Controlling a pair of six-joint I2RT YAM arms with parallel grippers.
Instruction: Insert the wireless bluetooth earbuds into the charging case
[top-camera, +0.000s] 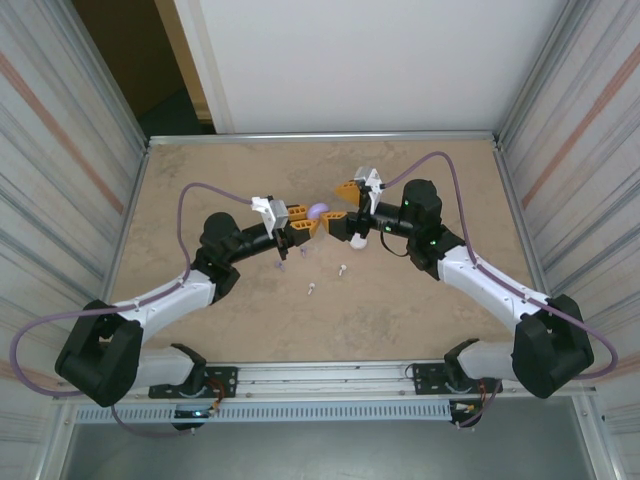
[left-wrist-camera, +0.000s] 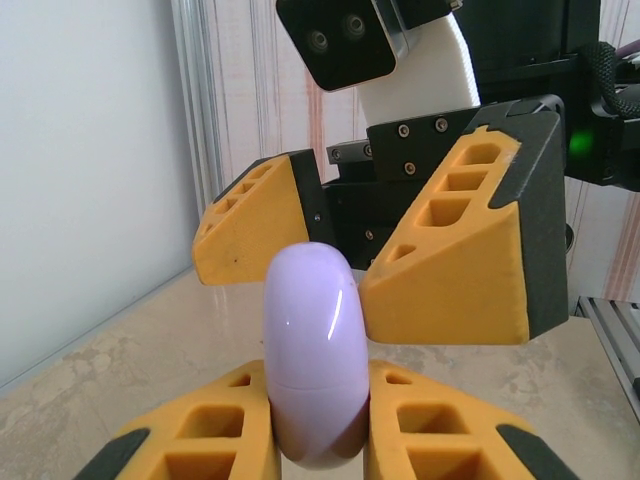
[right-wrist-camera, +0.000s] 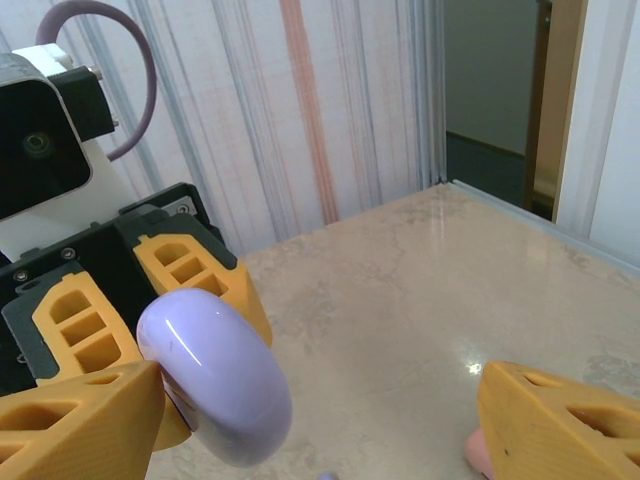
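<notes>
The wireless bluetooth earbuds (top-camera: 343, 268) lie on the table (top-camera: 420, 300), just below the middle of the top view. The left gripper (left-wrist-camera: 318, 430) squeezes the purple charging case (left-wrist-camera: 310, 340) and holds it upright. The right gripper (right-wrist-camera: 320, 390) has wide jaws, one on each side of the case's top. I think the step is opening the lid. Next, one right jaw must push up the top half and tip it open.

Robot lab test cell, stone-look tabletop (top-camera: 200, 170) walled by ribbed panels (top-camera: 60, 150), aluminium mounting rail (top-camera: 330, 375), doorway (top-camera: 150, 70) behind
</notes>
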